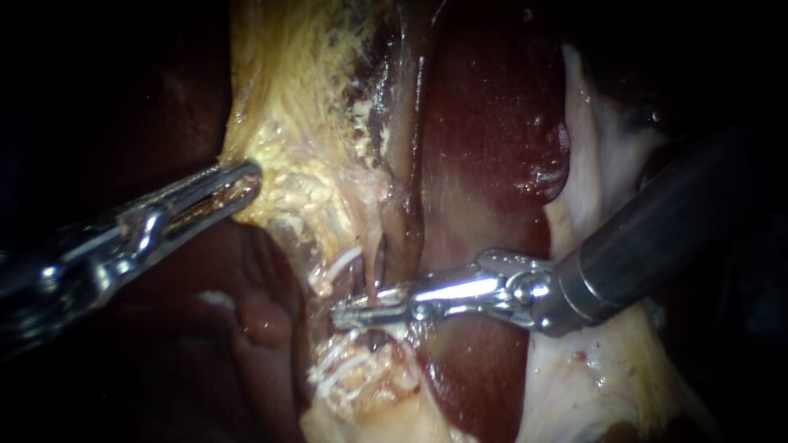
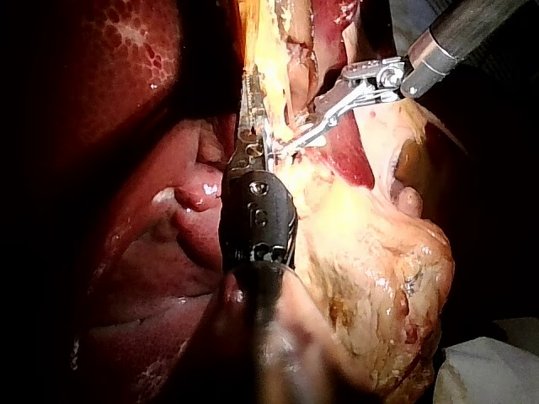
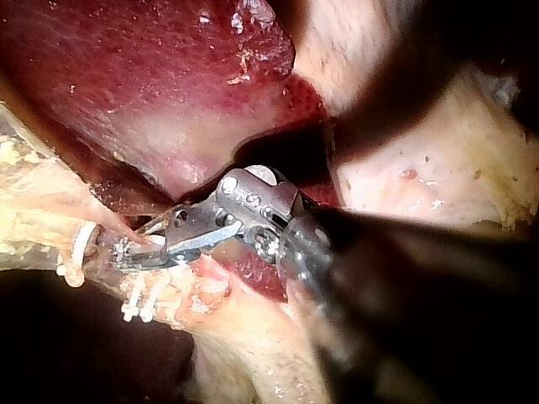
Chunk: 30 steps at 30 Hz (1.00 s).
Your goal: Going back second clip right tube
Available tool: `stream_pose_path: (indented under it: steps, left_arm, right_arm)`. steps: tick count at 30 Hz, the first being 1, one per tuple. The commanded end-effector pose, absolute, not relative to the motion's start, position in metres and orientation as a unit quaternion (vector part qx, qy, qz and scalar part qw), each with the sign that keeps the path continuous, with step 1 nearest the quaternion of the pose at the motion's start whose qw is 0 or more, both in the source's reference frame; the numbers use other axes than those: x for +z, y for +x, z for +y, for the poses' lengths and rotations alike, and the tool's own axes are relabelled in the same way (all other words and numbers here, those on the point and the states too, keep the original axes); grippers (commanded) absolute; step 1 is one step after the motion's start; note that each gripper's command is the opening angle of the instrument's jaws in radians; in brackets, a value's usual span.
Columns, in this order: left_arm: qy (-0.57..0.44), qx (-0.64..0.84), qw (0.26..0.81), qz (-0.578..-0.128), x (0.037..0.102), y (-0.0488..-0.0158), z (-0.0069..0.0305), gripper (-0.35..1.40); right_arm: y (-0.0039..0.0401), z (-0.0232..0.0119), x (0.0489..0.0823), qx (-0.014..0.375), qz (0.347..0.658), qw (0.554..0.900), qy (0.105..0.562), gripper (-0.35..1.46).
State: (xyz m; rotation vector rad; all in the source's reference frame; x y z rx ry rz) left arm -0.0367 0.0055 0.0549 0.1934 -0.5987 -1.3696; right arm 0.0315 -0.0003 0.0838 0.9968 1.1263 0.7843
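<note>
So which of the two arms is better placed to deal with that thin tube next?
The right one, I'd judge. The right instrument has its tip at the tube, beside the white clips, while the left instrument is off to the side, holding the yellow tissue.
</note>
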Motion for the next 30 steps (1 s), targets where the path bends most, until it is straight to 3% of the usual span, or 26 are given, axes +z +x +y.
stream_pose_path:
  steps: [1,6,10,21,30]
  left_arm:
    - [0.088,-0.622,0.729,-0.272,0.0549,-0.0367,0.0055,-0.35]
    - [0.089,-0.621,0.729,-0.272,0.0548,-0.0367,0.0055,-0.35]
    - [0.089,-0.621,0.729,-0.272,0.0548,-0.0366,0.0054,-0.35]
    - [0.09,-0.621,0.73,-0.272,0.0547,-0.0365,0.0053,-0.35]
    - [0.09,-0.621,0.73,-0.272,0.0547,-0.0364,0.0053,-0.35]
  right_arm:
    - [0.0315,-0.0003,0.0838,0.347,0.499,0.66,0.441,-0.35]
    - [0.0314,-0.0001,0.084,0.297,0.532,0.687,0.395,0.27]
    - [0.0311,0.0,0.0839,0.298,0.548,0.703,0.342,0.51]
    - [0.0308,0.0006,0.0813,0.291,0.555,0.71,0.322,0.6]
    - [0.0309,-0.0005,0.0797,0.237,0.563,0.708,0.354,0.6]
